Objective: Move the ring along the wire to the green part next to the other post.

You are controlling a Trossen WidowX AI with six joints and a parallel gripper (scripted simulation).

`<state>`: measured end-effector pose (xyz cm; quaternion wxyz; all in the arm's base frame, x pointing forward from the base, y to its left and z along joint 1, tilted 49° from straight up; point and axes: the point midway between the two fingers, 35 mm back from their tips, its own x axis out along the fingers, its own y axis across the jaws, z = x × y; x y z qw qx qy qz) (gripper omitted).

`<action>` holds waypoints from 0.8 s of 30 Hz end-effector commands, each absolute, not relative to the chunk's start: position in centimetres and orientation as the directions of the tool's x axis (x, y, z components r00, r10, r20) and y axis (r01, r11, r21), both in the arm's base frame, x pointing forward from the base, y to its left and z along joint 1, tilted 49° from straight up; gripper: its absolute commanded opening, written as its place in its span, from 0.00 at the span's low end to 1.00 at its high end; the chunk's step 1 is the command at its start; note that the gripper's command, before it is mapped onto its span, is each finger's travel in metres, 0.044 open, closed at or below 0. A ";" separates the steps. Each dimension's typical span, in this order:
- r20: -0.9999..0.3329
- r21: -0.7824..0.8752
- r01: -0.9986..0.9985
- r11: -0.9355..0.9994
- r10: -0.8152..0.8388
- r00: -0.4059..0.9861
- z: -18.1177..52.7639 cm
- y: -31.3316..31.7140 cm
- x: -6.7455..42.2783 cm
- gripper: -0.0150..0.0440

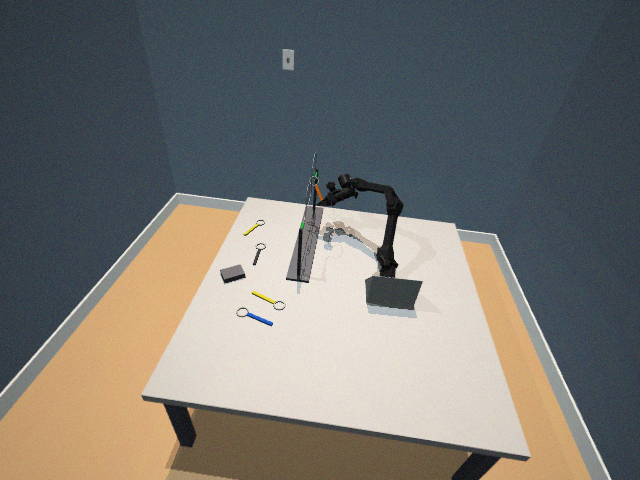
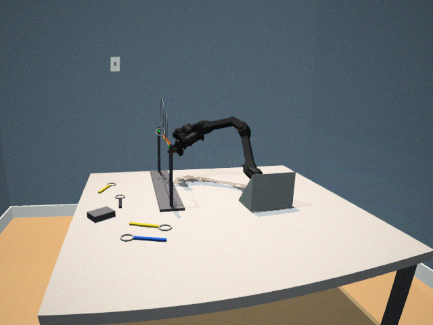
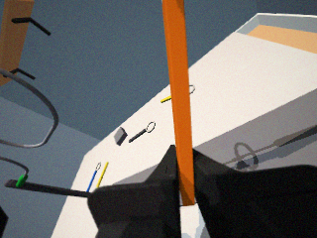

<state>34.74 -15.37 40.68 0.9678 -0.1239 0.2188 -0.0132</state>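
The ring (image 1: 313, 180) (image 2: 160, 131) sits high by the far post (image 1: 314, 198) (image 2: 158, 154), around the green part (image 1: 316, 173) (image 2: 159, 131) of the wire. Its orange handle (image 1: 318, 193) (image 2: 166, 141) (image 3: 178, 99) slants down from the ring to my gripper (image 1: 325, 200) (image 2: 173, 144) (image 3: 182, 164), which is shut on the handle's lower end. The thin grey wire (image 1: 314, 160) (image 2: 162, 105) (image 3: 45, 109) loops up above the posts. The near post (image 1: 299, 250) (image 2: 170, 178) (image 3: 50, 188) carries the other green part (image 1: 302, 225) (image 2: 168, 147) (image 3: 21, 179). Both posts stand on a dark base strip (image 1: 297, 266) (image 2: 164, 202).
Left of the strip lie a yellow-handled ring (image 1: 253, 227) (image 2: 105, 187), a dark-handled ring (image 1: 258, 253) (image 2: 120, 200), a dark block (image 1: 232, 272) (image 2: 100, 213), a second yellow-handled ring (image 1: 267, 298) (image 2: 148, 225) and a blue-handled ring (image 1: 256, 316) (image 2: 147, 238). The arm's grey base box (image 1: 392, 291) (image 2: 270, 192) stands to the right.
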 end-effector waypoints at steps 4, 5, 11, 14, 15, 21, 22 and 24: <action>-0.437 -0.065 -0.046 0.997 0.013 0.899 40.1 -12.6 34.6 0.00; -0.438 -0.040 -0.047 0.998 0.025 0.899 40.0 -12.3 34.5 0.00; -0.436 0.109 -0.054 0.993 0.097 0.895 40.1 -10.1 34.4 0.00; -0.431 0.184 -0.057 0.981 0.133 0.893 40.3 -9.0 34.4 0.00; -0.429 0.208 -0.058 0.976 0.145 0.892 40.3 -8.7 34.3 0.00; -0.409 0.353 -0.063 0.934 0.214 0.887 40.9 -6.6 34.2 0.00; -0.405 0.376 -0.064 0.924 0.226 0.886 41.1 -6.3 34.2 0.00; -0.396 0.422 -0.065 0.904 0.248 0.884 41.4 -5.6 34.1 0.00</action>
